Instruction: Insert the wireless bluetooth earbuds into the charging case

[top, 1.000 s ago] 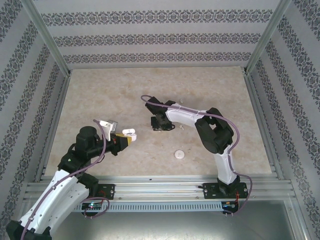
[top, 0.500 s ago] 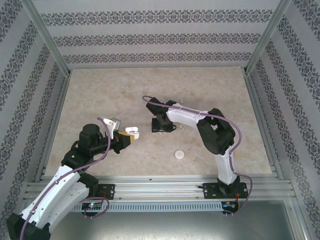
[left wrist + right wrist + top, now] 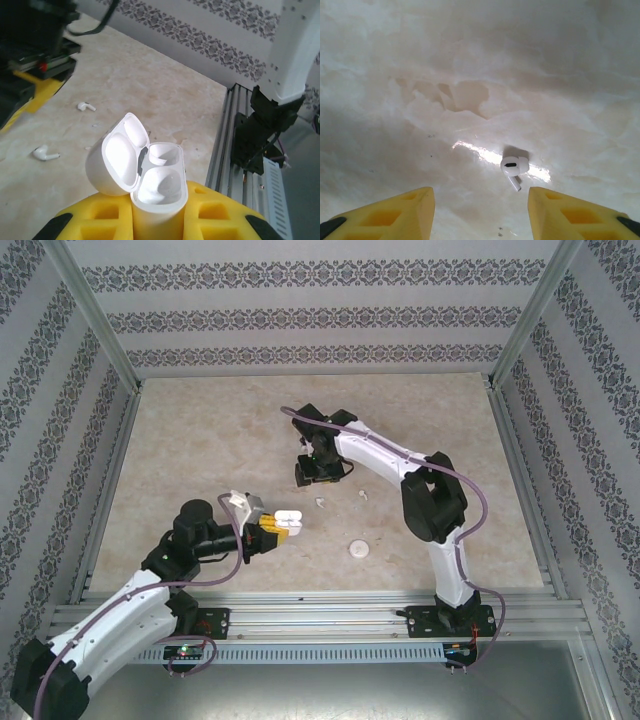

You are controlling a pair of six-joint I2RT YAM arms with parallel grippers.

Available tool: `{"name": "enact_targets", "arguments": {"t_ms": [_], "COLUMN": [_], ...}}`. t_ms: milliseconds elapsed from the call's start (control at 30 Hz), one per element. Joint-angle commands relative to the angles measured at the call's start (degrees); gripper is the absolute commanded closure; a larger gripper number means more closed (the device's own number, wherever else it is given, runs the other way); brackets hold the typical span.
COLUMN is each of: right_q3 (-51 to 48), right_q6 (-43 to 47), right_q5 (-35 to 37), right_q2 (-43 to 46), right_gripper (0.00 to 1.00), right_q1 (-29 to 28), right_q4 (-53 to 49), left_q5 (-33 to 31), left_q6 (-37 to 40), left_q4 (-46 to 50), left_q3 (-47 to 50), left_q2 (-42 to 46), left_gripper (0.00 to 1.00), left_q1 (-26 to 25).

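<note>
Left wrist | left jaws clamp lid-open charging case [image 3: 159, 187] | right jaws wide, empty, above earbud [image 3: 514, 166]

Charging case [image 3: 159, 185] base hidden between left jaws, earbuds [image 3: 320, 503] mere specks from above

Marbled table [image 3: 200, 430]: earbuds [image 3: 320, 503], white disc [image 3: 357, 549]

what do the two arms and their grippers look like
The left arm and right arm have white shells between black joints, a purplish cable looping along each. The left gripper and right gripper have yellow fingers with recessed pockets and black corners.
</note>
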State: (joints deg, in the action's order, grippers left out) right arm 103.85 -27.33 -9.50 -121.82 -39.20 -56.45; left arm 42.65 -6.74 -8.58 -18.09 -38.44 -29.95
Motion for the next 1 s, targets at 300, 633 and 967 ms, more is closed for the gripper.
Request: {"name": "enact_targets", "arguments": {"t_ms": [300, 633, 967], "right_q3": [1.25, 0.87, -0.06], "right_q6": [3.54, 5.23, 5.63], "right_q5": [-0.43, 1.58, 1.12], "right_q2": [-5.05, -6.46, -7.34], "right_gripper": [0.49, 0.49, 0.49], "right_q1": [-0.05, -0.63, -0.74], "right_q4": [-3.47, -3.94, -2.57], "left_q5": [-4.13, -4.95, -4.90], "left_q6": [9.12, 9.20, 9.20], "left_q4": [-4.26, -3.20, -2.45], "left_q3": [1.55, 1.48, 1.30], "left_q2": [1.78, 1.80, 1.79], "left_gripper": [1.00, 1.00, 1.00], "left_q1": [-1.77, -1.81, -1.94]}}
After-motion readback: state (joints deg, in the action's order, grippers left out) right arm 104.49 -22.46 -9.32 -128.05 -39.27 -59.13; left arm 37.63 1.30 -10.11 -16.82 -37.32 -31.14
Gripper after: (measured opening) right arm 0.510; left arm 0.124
